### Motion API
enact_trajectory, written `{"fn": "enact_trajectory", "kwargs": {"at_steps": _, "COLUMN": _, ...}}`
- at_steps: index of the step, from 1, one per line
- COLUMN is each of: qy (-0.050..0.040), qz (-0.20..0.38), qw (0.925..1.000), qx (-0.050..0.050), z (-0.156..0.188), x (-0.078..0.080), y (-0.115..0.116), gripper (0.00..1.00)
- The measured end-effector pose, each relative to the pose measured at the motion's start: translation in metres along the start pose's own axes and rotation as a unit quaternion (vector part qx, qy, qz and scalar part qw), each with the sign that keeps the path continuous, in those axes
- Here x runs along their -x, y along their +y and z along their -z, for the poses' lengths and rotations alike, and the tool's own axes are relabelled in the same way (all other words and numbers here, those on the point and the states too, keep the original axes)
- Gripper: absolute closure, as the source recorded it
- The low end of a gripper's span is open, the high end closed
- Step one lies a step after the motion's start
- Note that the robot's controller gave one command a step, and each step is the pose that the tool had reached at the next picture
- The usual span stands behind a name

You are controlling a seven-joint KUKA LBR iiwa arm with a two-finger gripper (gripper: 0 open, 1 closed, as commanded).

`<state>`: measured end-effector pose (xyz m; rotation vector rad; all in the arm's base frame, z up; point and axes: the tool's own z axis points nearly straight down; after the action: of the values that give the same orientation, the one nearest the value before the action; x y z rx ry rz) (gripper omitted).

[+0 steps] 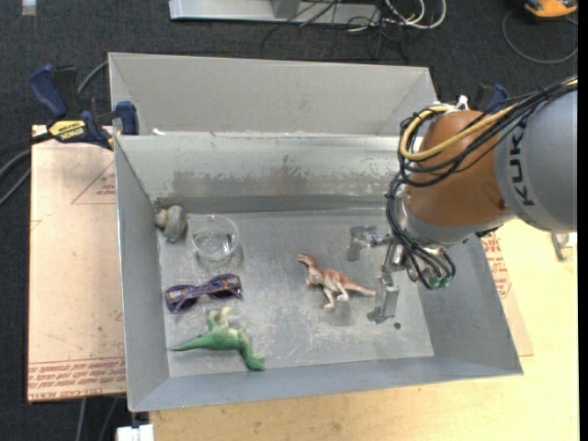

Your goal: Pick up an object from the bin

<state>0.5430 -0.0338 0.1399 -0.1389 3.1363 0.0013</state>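
Because the bin's walls slope outward and its few things lie well apart on the floor, each one can be seen and reached on its own. Nearest my side, by the front left corner, the green toy dinosaur lies flat, with the purple sunglasses just behind it. Further in and toward the right sits the tan toy dinosaur, head to the left and thin tail stretched right. That tail points straight at the jaws, which hang low over the floor on the right side of the bin. They stand wide apart with nothing between them, one at the far side and one at the near side of the tail's tip. I take it they are spread so that they can straddle a narrow body before closing. Being the closest thing to them, the tan dinosaur looks the likeliest pick, though nothing is gripped yet. Above them bulks the arm's orange cover, leaning in over the right wall. Furthest back on the left, a clear glass cup stands upright, and a small greyish lump rests against the far corner, both well away from the jaws.
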Motion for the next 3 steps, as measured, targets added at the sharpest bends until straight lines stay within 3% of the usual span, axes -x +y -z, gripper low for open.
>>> {"fn": "enact_trajectory", "kwargs": {"at_steps": 1, "qy": -0.0005, "qz": -0.055, "qw": 0.9985, "qx": 0.0, "z": -0.07, "x": 0.017, "y": 0.041, "gripper": 1.0}}
{"fn": "enact_trajectory", "kwargs": {"at_steps": 2, "qy": -0.0005, "qz": -0.055, "qw": 0.9985, "qx": 0.0, "z": -0.07, "x": 0.017, "y": 0.042, "gripper": 1.0}}
{"fn": "enact_trajectory", "kwargs": {"at_steps": 3, "qy": 0.0006, "qz": -0.039, "qw": 0.9992, "qx": 0.0, "z": 0.014, "x": 0.016, "y": 0.035, "gripper": 1.0}}
